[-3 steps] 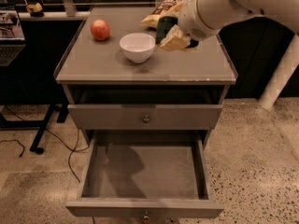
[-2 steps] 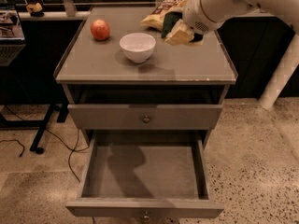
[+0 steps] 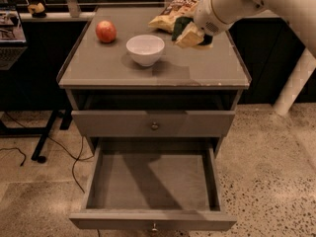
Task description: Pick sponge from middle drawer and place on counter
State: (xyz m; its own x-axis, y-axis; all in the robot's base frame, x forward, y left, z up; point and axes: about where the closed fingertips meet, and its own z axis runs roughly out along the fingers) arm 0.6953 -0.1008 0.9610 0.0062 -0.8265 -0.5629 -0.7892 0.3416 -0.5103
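Sponge point(image 3: 186, 32): small, dk green top w/ pale yellowish layer facing cam, tilted. It sits in the gripper point(image 3: 193, 34), jaws clenched on it, over the right rear of the counter point(image 3: 197, 70). The sponge is clear of the surface.

Mid drawer point(image 3: 153, 220) is pulled fully out, below the jaws and nearer the cam. Flat grey floor, nothing in it but shadow. Top drawer point(image 3: 153, 123) is closed, knob centred.

White bowl point(image 3: 145, 49) stands on the counter, left of the jaws and a bit nearer the cam; inside looks bare. Chip bag point(image 3: 170, 15) lies just behind-left of the jaws, close to the sponge. Apple point(image 3: 105, 31) is further left, well apart, past the bowl.
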